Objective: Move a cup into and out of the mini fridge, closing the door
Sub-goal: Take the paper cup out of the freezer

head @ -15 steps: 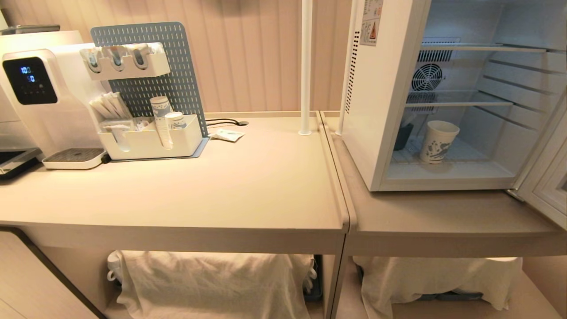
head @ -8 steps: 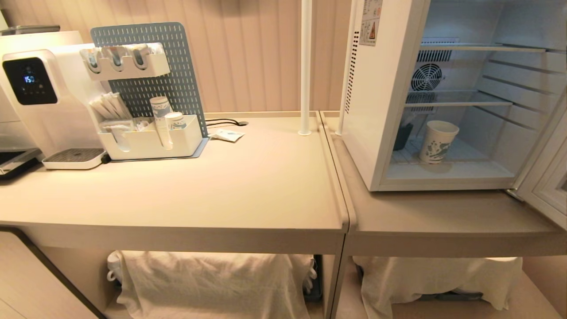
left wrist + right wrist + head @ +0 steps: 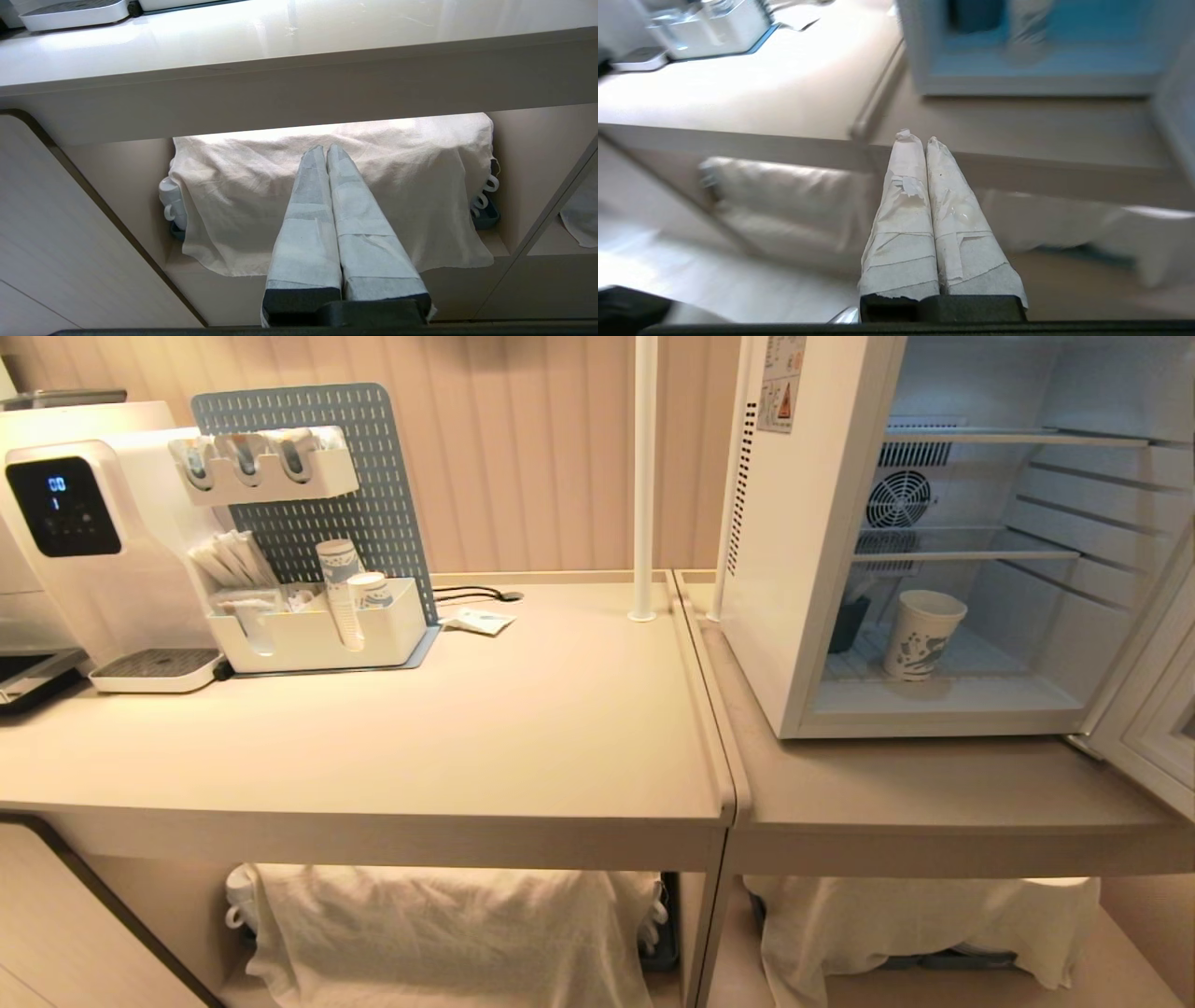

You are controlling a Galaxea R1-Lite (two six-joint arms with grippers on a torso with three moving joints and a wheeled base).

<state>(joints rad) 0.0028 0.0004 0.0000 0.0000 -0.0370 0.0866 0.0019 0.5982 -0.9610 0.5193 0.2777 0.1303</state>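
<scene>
The mini fridge [image 3: 812, 569] stands on the right counter [image 3: 934, 784] with its door [image 3: 1153, 709] swung wide open to the right. The cup [image 3: 922, 633] stands upright inside, on the bottom shelf, near the front. A small dark thing [image 3: 850, 621] sits just beside it, closer to the fridge's left wall. A round fan grille [image 3: 900, 498] shows at the back, above the cup.

On the left counter [image 3: 467, 728] stands a white coffee machine [image 3: 84, 541]. Beside it is a white tray [image 3: 317, 635] with a stack of paper cups [image 3: 338, 588], in front of a blue pegboard [image 3: 373, 495]. A white pole [image 3: 644, 476] rises between the two counters.

No arm shows in the head view. The left gripper [image 3: 325, 150] hangs low in front of the left counter. Its two taped fingers [image 3: 308, 210] are pressed together and hold nothing. They point at a white cloth [image 3: 233, 200] that covers mugs on the shelf below. The right gripper [image 3: 917, 139] is about level with the edge of the right counter and points nearly level toward the fridge. Its taped fingers [image 3: 952, 219] are pressed together too and hold nothing. That view is blurry.
</scene>
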